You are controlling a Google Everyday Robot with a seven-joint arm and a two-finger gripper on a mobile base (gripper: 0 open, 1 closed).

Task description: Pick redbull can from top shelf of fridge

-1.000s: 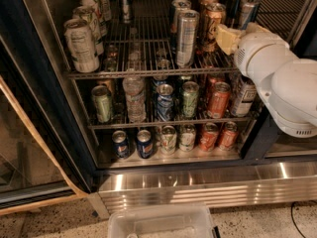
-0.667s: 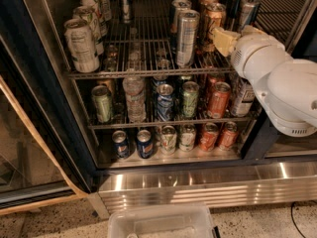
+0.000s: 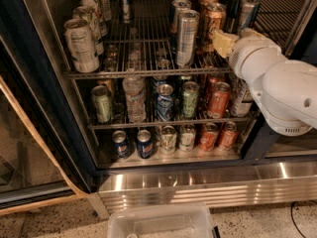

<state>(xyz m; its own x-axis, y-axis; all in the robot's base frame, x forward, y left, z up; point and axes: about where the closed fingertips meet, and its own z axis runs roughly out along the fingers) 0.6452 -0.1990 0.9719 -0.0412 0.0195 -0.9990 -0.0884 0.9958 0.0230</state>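
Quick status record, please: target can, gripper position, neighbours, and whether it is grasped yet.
target: redbull can, upright, right end of the top shelf in the fridge
gripper: gripper over the shelf front, low and left of the target
neighbours: gold-brown can directly left; slim silver can further left
grasp: not yet; the gripper is still open

The desk, the top shelf [image 3: 148, 73], carries upright cans. Left of the jaws of the gripper [image 3: 223, 41]: a tall silver can [image 3: 186, 37]; behind them, the redbull can [image 3: 246, 15].
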